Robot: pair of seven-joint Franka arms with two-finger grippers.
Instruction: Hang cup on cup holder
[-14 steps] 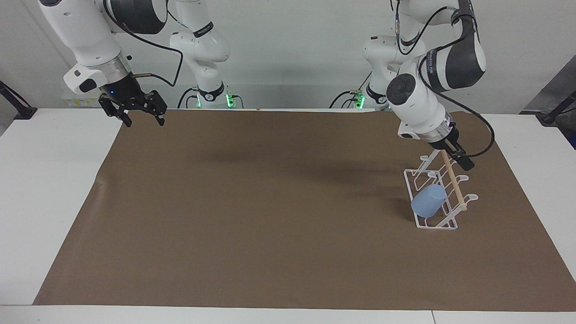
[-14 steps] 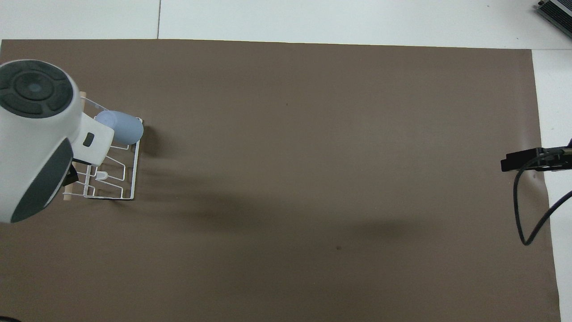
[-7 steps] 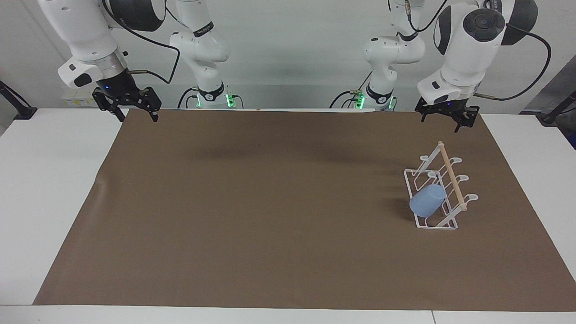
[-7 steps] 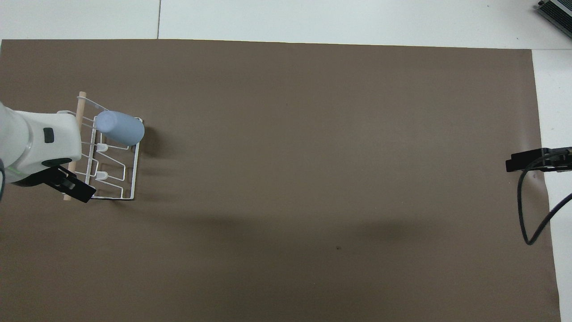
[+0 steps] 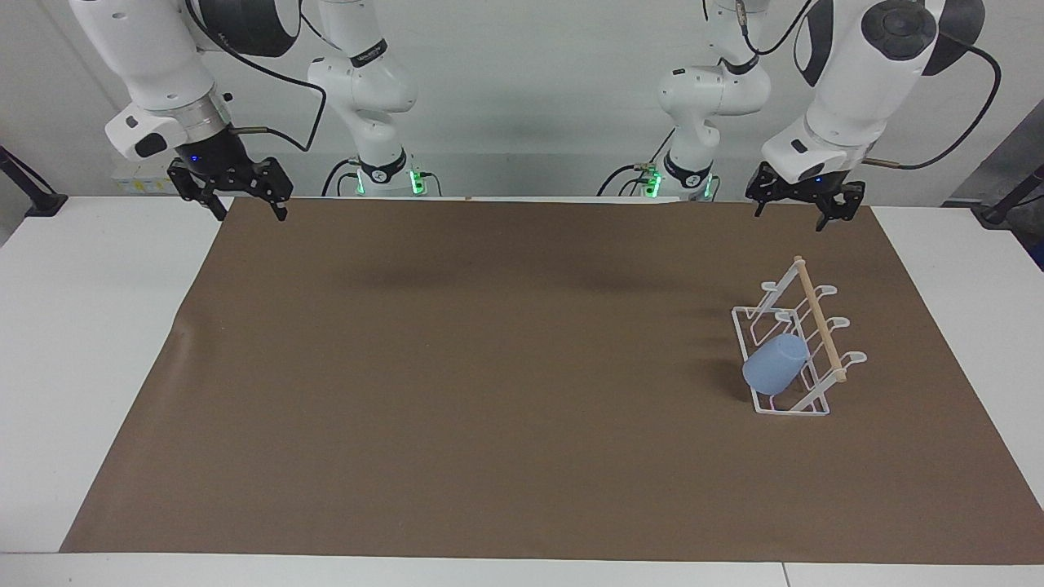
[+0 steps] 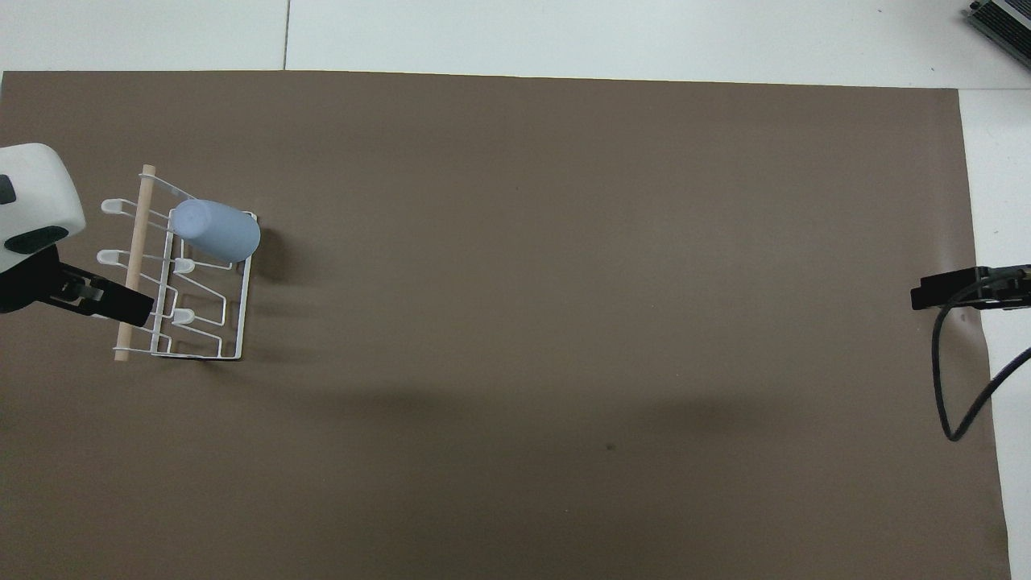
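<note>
The light-blue cup [image 5: 775,364] [image 6: 216,229] sits tilted on a prong of the white wire cup holder [image 5: 818,326] [image 6: 133,266], at the holder's end farthest from the robots. No gripper touches it. The holder stands on the brown mat toward the left arm's end of the table. My left gripper [image 5: 803,216] hangs open and empty in the air well above the holder. High over the mat at the right arm's end, my right gripper [image 5: 251,214] is open and empty too; that arm waits.
A brown mat [image 5: 489,367] covers most of the white table [image 5: 90,326]. The right arm's black cable [image 6: 958,379] loops over the mat's edge. Nothing else lies on the mat.
My left gripper has lifted away from the cup holder and drawn back toward its base. The right gripper has barely moved. The cup stays on its prong.
</note>
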